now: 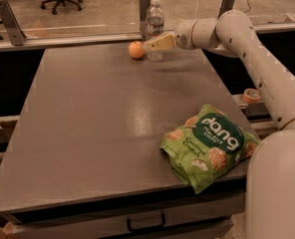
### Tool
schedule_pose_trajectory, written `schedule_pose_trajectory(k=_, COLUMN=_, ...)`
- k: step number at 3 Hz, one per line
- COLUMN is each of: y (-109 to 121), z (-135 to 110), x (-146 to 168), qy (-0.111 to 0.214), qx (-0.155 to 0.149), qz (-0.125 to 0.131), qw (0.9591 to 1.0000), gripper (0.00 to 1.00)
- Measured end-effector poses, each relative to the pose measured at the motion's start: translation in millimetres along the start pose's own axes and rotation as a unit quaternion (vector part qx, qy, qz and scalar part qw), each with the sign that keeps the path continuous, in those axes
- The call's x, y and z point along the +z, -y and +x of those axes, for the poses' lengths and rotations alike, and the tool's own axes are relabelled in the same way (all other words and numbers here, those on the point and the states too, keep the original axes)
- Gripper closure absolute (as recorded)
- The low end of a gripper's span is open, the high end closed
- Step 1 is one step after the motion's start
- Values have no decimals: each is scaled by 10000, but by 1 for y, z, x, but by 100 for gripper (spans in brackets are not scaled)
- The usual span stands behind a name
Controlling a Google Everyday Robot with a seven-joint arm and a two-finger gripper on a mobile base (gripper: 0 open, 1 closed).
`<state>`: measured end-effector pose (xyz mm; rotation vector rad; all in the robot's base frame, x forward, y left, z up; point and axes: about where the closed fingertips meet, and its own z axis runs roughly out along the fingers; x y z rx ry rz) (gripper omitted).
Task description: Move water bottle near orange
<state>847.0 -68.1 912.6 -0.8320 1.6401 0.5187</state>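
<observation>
The water bottle (154, 21), clear with a white cap, stands upright at the far edge of the table. The orange (136, 50) lies on the table just left of the bottle's base, a small gap apart. My gripper (157, 43) reaches in from the right at the end of the white arm (237, 34). It is at the bottle's lower half, and its pale tip crosses in front of the bottle and ends close to the orange.
A green snack bag (207, 146) lies at the table's near right corner. The grey table (87, 133) has a rail with posts along its far edge (63, 36). A tape roll (250, 95) sits off the right side. My white base (277, 183) fills the lower right.
</observation>
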Motion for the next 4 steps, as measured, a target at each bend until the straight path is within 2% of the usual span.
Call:
schedule_pose_trajectory(k=1, y=1, z=-25, x=-41, qy=24, qx=-326, qz=187, qw=9993, gripper=0)
schedule_pose_trajectory(k=2, y=-15, z=-73, x=-107, qy=6, qx=-952, qz=449, qw=9944, gripper=0)
schedule_pose_trajectory(k=3, y=-55, z=-133, x=-170, qy=-117, qx=-1657, qz=569, qw=9845, gripper=0)
schedule_pose_trajectory(k=4, y=-72, z=-166, x=-187, qy=-48, qx=-1883, qz=630, qw=9801, gripper=0)
